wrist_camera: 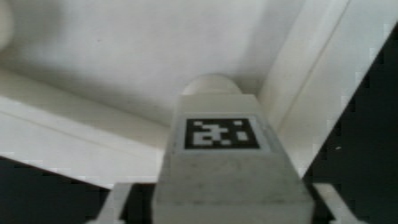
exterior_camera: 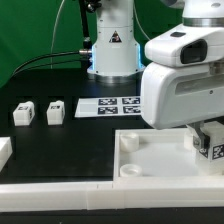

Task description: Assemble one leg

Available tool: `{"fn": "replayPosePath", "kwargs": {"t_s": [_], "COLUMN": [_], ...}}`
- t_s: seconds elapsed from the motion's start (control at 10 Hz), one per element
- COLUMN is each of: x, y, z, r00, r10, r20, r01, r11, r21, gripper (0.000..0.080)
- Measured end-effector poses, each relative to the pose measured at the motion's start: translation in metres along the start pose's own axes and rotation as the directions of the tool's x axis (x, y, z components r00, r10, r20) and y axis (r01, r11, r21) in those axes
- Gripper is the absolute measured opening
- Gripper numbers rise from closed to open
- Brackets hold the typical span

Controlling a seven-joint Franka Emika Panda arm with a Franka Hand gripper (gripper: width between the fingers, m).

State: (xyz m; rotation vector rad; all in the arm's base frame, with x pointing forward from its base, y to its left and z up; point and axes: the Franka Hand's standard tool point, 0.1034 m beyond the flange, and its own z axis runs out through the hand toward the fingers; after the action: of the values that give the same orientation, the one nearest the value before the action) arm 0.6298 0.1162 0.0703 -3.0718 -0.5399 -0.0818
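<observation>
Black table (exterior_camera: 60, 140), matte, with green backdrop (exterior_camera: 30, 30) behind it; the arm's white base stands at 12 o'clock in the exterior view. Largest white part: the square panel (exterior_camera: 150, 165), raised rim, round corner hole near its 10 o'clock corner, lying across the 5 o'clock area. A long white bar (exterior_camera: 60, 192) runs along the 6 to 8 o'clock edge just beside the panel. The marker board (exterior_camera: 108, 105) lies flat near centre, close behind the panel. Open black surface between board and panel rim is narrow; wider bare room lies at 9 o'clock. Two small tagged blocks (exterior_camera: 40, 113) sit side by side at 9 o'clock, well apart from the panel; another white piece (exterior_camera: 4, 152) pokes in at the 8 o'clock border. The wrist housing hides most of the gripper (exterior_camera: 210, 140) at 3 o'clock. In the wrist view the leg (wrist_camera: 222, 140), tag facing the camera, is pinched between the fingers (wrist_camera: 125, 205), rounded tip over the panel's inner face, rim edges running past it.
</observation>
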Motion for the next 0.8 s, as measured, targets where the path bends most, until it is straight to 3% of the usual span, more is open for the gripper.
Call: {"fn": "replayPosePath", "kwargs": {"t_s": [0.2,0.4,0.7,0.8], "x": [0.0003,-0.0007,-0.0032,-0.0036], "y": [-0.0002,-0.0006,0.0014,0.0029], "z": [0.0,-0.0005,0.0012,0.0015], "r00": [0.999,0.947,0.739,0.613], "r10": [0.043,0.32,0.674,0.79], "r20": [-0.003,-0.016,-0.011,-0.001], "r01": [-0.043,-0.32,-0.673,-0.789], "r11": [0.999,0.947,0.739,0.613], "r21": [0.003,0.007,0.02,0.032], "gripper": [0.0291,0.0291,0.0291,0.0291]}}
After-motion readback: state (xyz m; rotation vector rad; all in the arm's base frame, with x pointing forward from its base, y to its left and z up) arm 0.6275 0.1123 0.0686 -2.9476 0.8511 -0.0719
